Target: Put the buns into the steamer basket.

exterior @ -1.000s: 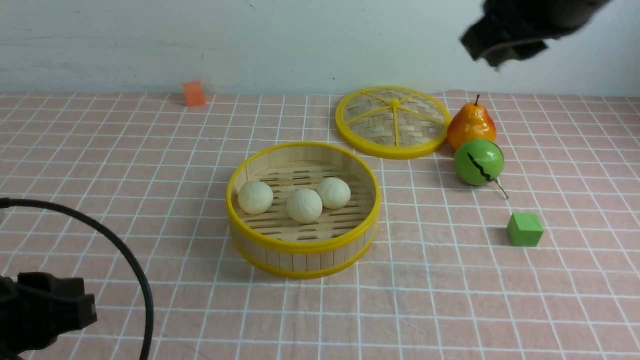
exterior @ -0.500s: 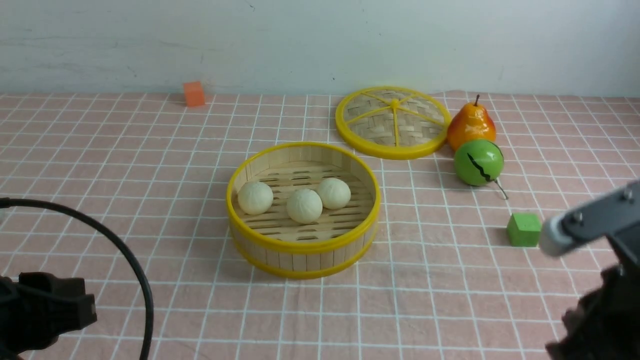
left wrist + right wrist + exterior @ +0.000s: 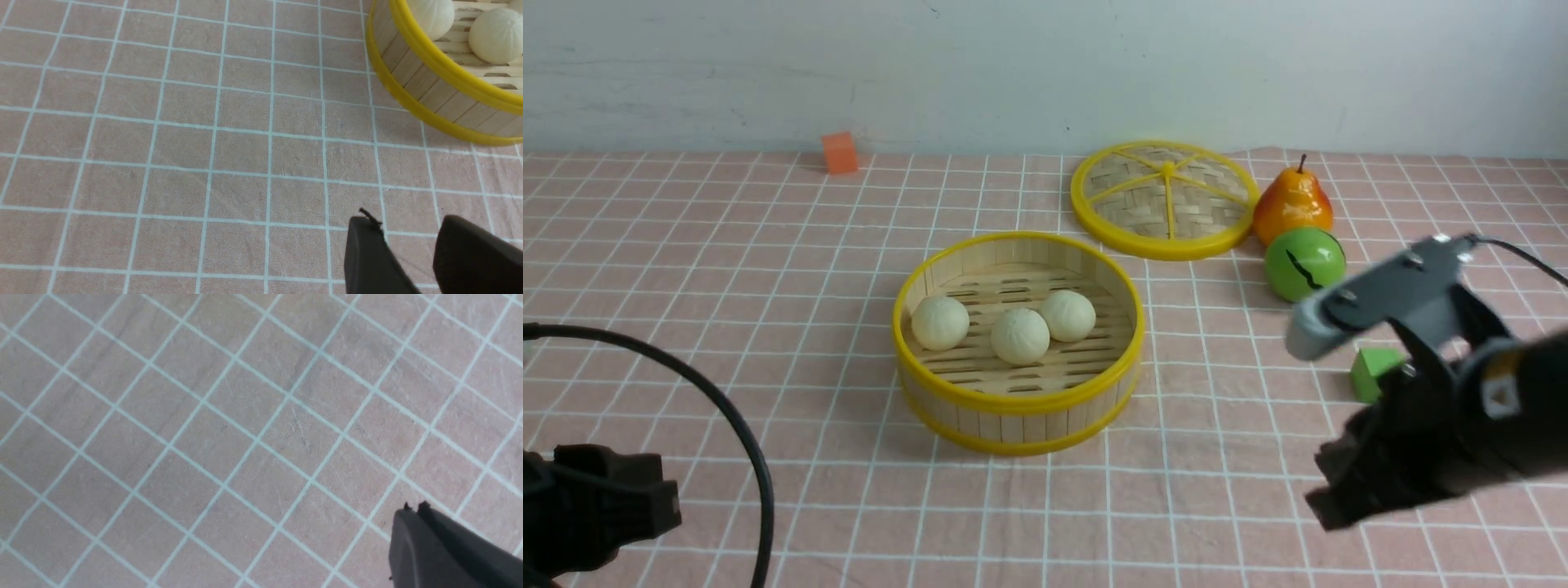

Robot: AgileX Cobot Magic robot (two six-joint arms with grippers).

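Note:
All three cream-white buns [image 3: 939, 322] [image 3: 1019, 335] [image 3: 1067, 315] lie on the slatted floor of the steamer basket [image 3: 1013, 402] at the middle of the checked cloth. In the left wrist view, part of the basket's yellow rim [image 3: 429, 57] shows with two buns [image 3: 494, 41] behind it. My left gripper [image 3: 406, 228] hangs low at the front left, well short of the basket. It is open, with only cloth between its fingers. My right gripper [image 3: 413, 508] is shut on nothing over bare cloth. In the front view it sits at the front right [image 3: 1331, 502], away from the basket.
The flat woven lid [image 3: 1165, 198] lies behind the basket to the right, beside an orange pear [image 3: 1292, 204] and a green ball-shaped fruit [image 3: 1304, 263]. My right arm partly covers a green cube [image 3: 1370, 369]. An orange cube [image 3: 839, 153] sits at the back left. A black cable [image 3: 743, 441] loops over my left arm.
My right arm dropped from high at the back right to low at the front right, its jaws closing, and now partly hides the green cube. Left arm, buns and basket stayed put.

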